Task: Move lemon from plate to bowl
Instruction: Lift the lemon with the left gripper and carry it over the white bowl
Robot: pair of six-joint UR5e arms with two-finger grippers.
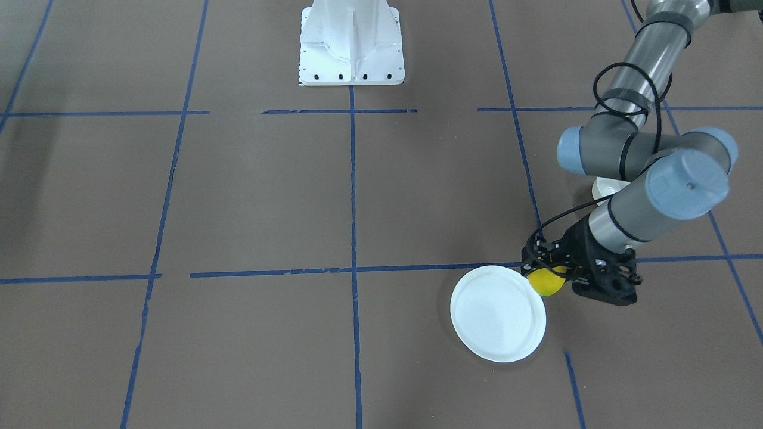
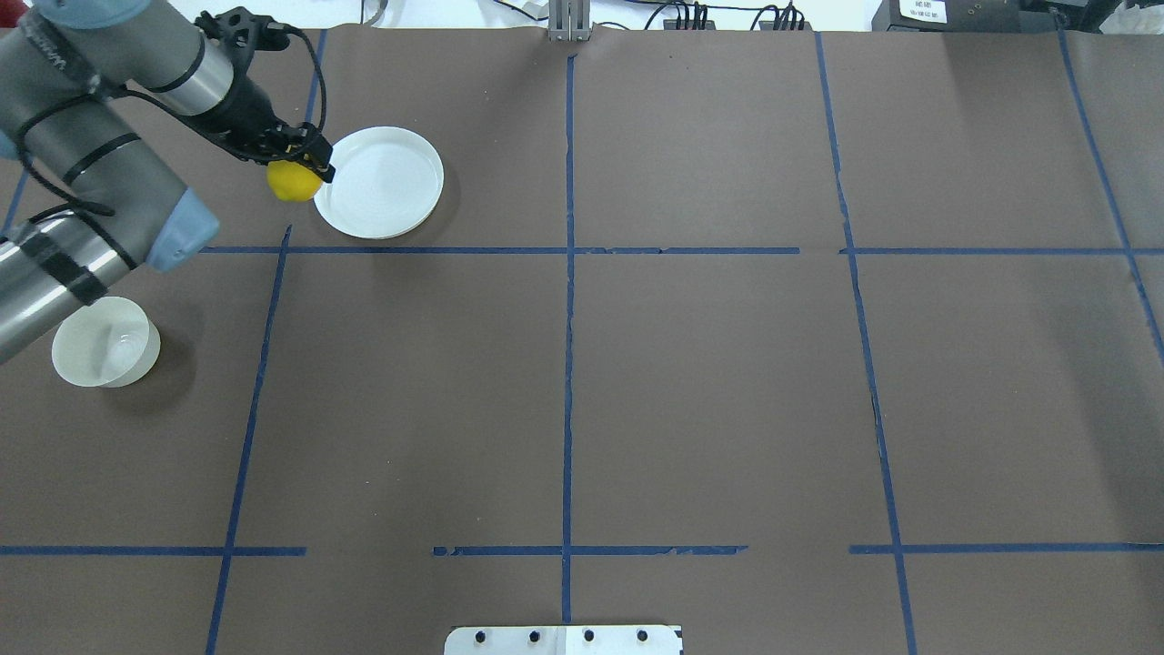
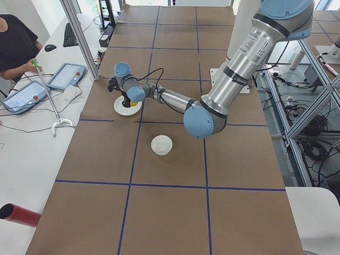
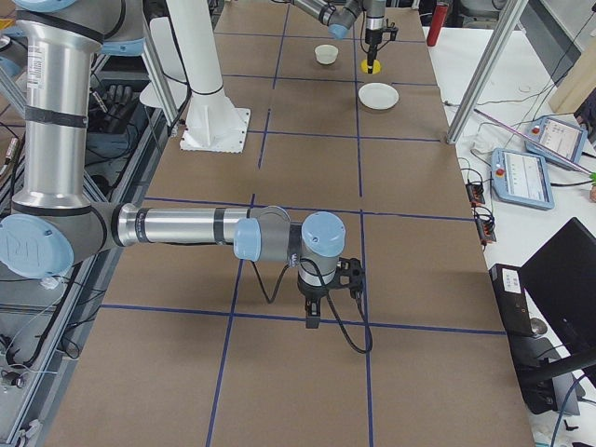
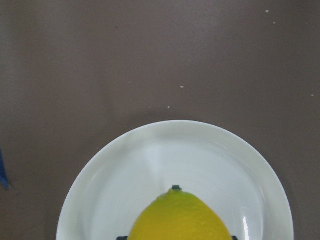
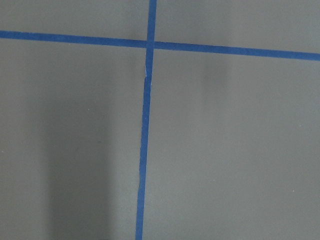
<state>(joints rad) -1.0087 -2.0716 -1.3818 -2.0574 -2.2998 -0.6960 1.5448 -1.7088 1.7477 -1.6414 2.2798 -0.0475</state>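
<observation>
This is a robotics lab. The table (image 2: 727, 364) is covered in brown paper marked into squares with blue tape (image 2: 567, 364). Grey industrial robot arms (image 3: 239, 64) reach over it beside a white pedestal (image 1: 351, 44). A side bench (image 3: 32, 159) within a metal frame (image 3: 79, 37) carries control tablets (image 3: 66, 76) and a keyboard (image 3: 69, 34).

No legible text; lettering on left arm (image 2: 56, 55) blurred; white sticker (image 2: 923, 9) on far box (image 2: 987, 14) unreadable

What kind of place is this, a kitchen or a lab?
Most likely a robotics lab: a robot arm over a paper-covered table gridded with blue tape, with operator tablets beside it.
</observation>
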